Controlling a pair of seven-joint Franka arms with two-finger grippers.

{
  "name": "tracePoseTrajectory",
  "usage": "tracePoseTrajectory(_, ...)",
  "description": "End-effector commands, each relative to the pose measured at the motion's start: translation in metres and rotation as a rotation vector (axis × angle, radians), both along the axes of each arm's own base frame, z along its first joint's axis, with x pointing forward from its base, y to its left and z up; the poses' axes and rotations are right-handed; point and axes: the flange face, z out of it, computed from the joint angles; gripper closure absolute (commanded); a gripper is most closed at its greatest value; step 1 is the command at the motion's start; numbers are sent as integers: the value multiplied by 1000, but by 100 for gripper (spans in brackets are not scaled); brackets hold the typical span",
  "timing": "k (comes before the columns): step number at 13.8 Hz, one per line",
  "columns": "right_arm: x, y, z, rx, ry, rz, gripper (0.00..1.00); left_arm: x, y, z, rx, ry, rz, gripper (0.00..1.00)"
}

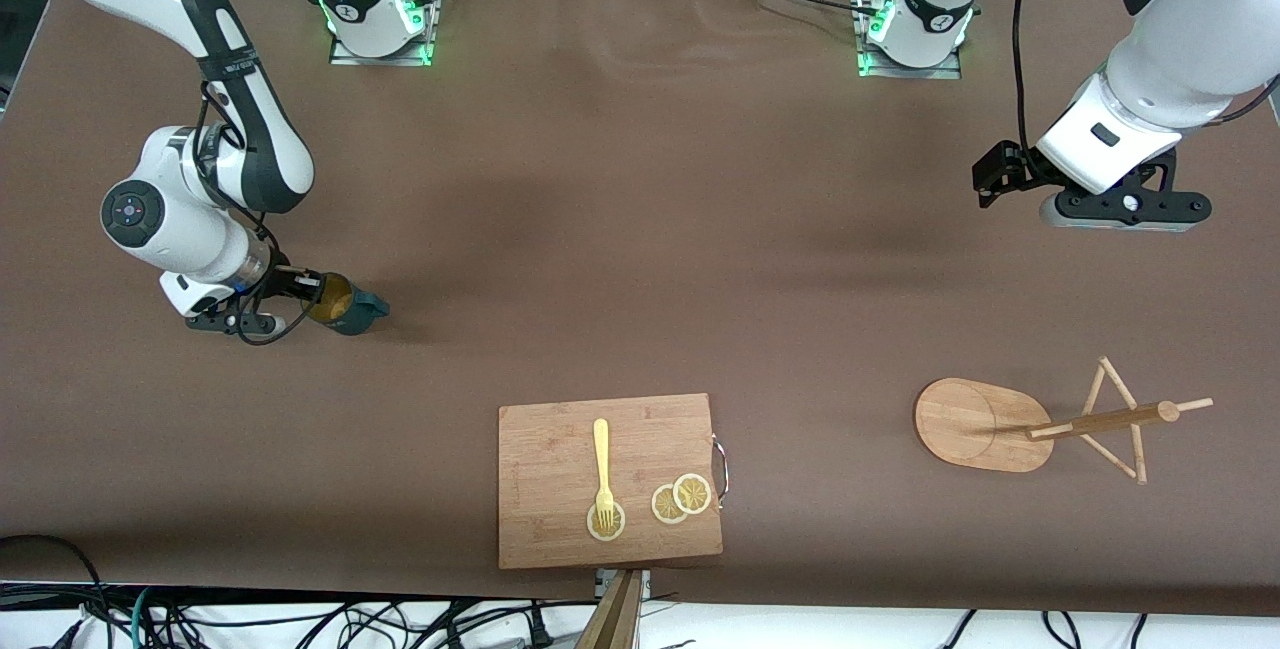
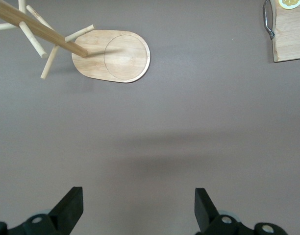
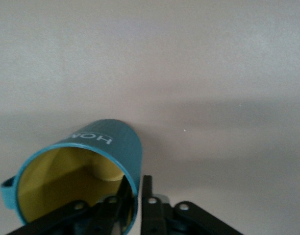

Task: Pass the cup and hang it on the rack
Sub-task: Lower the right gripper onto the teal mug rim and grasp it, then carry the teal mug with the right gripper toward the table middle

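The right gripper [image 1: 300, 291] is down at the right arm's end of the desk [image 1: 620, 229], and its fingers [image 3: 146, 205] are pinched on the rim of the cup [image 1: 345, 304], one inside the yellow wall, one outside. The cup looks tilted, mouth toward the wrist camera, little handle [image 1: 378, 306] pointing away from the gripper. It looks like a small, hard, glazed mug: stiff, probably light enough for a rim pinch, but smooth, so it could swivel or slip if swung fast. The smooth outer wall may give little bite. The handle has to stay free, since that is what should go over a peg.

Over at the left arm's end, the left gripper [image 2: 140, 208] waits in the air with fingers spread wide, nothing between them. The rack [image 1: 1040, 424] stands near the front camera, pegs fanning out. The cutting board [image 1: 610, 479] with fork [image 1: 602, 469] and lemon slices [image 1: 682, 499] lies between. The brown cover is flat, matte, with plenty of bare room mid-desk for a handover.
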Motion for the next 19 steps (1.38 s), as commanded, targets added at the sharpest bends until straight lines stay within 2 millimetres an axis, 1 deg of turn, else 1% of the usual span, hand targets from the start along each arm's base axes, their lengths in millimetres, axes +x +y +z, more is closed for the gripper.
tracePoseTrajectory(1, 10, 8, 12, 14, -26, 1, 100, 2, -3, 6, -5, 0, -8, 0)
tracePoseTrajectory(2, 16, 13, 19, 16, -43, 13, 100, 3, -2, 5, -5, 1, -6, 0)
tracePoseTrajectory(4, 28, 34, 37, 27, -64, 47, 100, 2, -3, 5, -5, 1, -8, 0)
tracePoseTrajectory(6, 38, 67, 56, 39, -65, 73, 100, 3, -3, 5, -5, 2, -10, 0)
tracePoseTrajectory(7, 42, 93, 61, 46, -66, 45, 100, 2, -3, 6, -5, 0, -8, 0)
tracePoseTrajectory(8, 45, 126, 68, 51, -69, 9, 100, 2, -3, 6, -5, 0, -8, 0)
tracePoseTrajectory(10, 51, 185, 72, 62, -81, -31, 100, 3, -3, 5, -5, 1, -8, 0)
tracePoseTrajectory(11, 52, 219, 74, 76, -85, -48, 100, 2, -3, 5, -5, 1, -8, 0)
tracePoseTrajectory(13, 48, 279, 74, 104, -84, -160, 100, 3, -1, 5, -4, 0, -7, 0)
tracePoseTrajectory(15, 38, 338, 74, 125, -88, -233, 100, 3, -2, 4, -3, 3, -7, 0)
tracePoseTrajectory(16, 33, 360, 74, 134, -89, -267, 100, 3, -2, 5, -3, 1, -7, 0)
tracePoseTrajectory(19, 8, 433, 73, 161, -87, -336, 100, 3, -1, 5, -3, 1, -7, 0)
